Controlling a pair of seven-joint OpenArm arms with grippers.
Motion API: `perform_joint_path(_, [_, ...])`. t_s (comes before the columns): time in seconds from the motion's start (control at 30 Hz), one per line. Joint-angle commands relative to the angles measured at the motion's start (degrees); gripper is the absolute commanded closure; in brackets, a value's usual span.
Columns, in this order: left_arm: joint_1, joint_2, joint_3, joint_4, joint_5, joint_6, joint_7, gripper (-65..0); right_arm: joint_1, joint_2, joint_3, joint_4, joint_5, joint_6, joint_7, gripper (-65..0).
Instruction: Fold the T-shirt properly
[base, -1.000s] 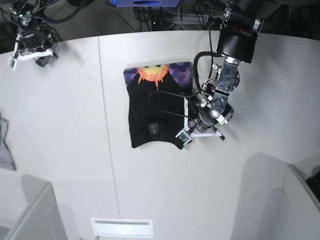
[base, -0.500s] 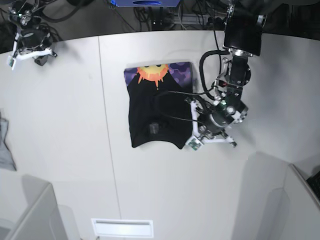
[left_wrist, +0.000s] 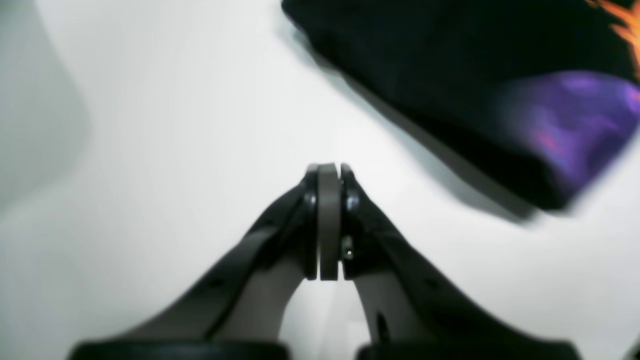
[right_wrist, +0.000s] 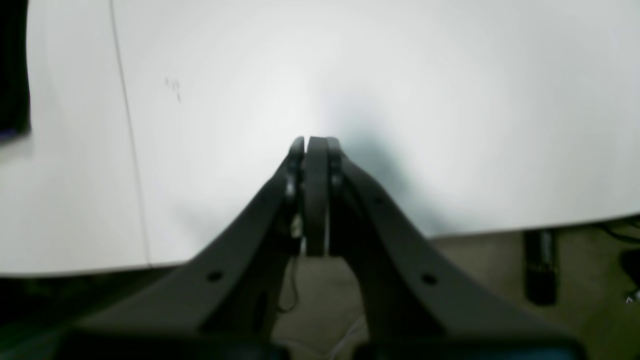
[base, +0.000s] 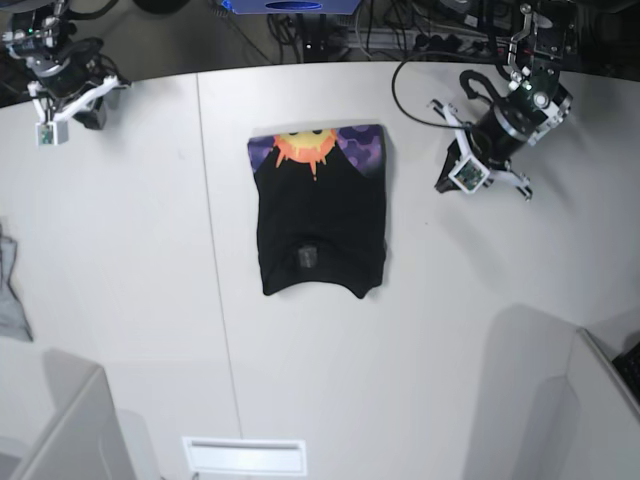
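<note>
The T-shirt (base: 320, 215) lies folded in a neat rectangle at the middle of the white table (base: 130, 260), black side up, with the orange sun and purple patches along its far edge. Its black and purple corner (left_wrist: 450, 75) fills the upper right of the left wrist view. My left gripper (base: 445, 182) hovers to the right of the shirt, apart from it. Its jaws (left_wrist: 328, 172) are shut on nothing. My right gripper (base: 88, 117) is at the table's far left corner, shut and empty (right_wrist: 316, 145) over bare table.
A small grey cloth (base: 8, 290) lies at the table's left edge. A seam (base: 212, 250) runs across the tabletop left of the shirt. Grey partitions (base: 60, 420) stand at the near corners. A white slot (base: 243, 455) sits at the near edge. Cables hang behind the table.
My left arm has pulled away from the shirt's near right edge, up and to the right. The shirt now lies uncovered and flat. The right arm has shifted only slightly.
</note>
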Motion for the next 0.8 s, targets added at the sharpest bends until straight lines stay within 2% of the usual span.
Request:
perform_joint_path(0.0, [2.1,-0.5,-2.0,1.1,-2.0,-0.1,-3.5,0.0,-1.2,1.3,-0.3,1.0,0.6,0.1,1.8,0.0])
perform_joint_path(0.1, [8.3,-0.2,-5.3,0.8,-3.4,-0.1,-9.0,0.0,-3.2,3.6,-2.4,1.0,0.1,0.1,2.2,0.0])
perform_joint_path(0.2, [14.0,-0.2,-6.5,0.5,-3.4,-0.1,-14.5,0.0,-4.4,5.3,-6.8,1.0,-6.6,0.1,2.2,0.0])
perform_joint_path(0.33, [20.6,-0.1,-7.2,0.5,-3.4,-0.1,-20.0,0.0,-6.1,3.7,-12.8,1.0,-20.8,0.0,2.1,0.0])
perform_joint_path(0.43, [25.6,0.0,-7.0,0.5,-3.4,-0.1,-21.7,0.0,-7.9,1.4,-14.7,1.0,-28.2,0.0,2.1,0.0])
perform_joint_path(0.63, [32.6,0.0,-7.2,-5.2,-3.4,-0.1,-22.0,0.0,-13.8,0.5,-14.8,1.0,-29.1,0.0,2.1,0.0])
perform_joint_path(0.77, [36.5,2.9,-7.1,-10.2,-3.4,-0.1,-24.2,0.0,-17.9,0.3,-14.9,0.5,-29.1,0.0,2.1,0.0])
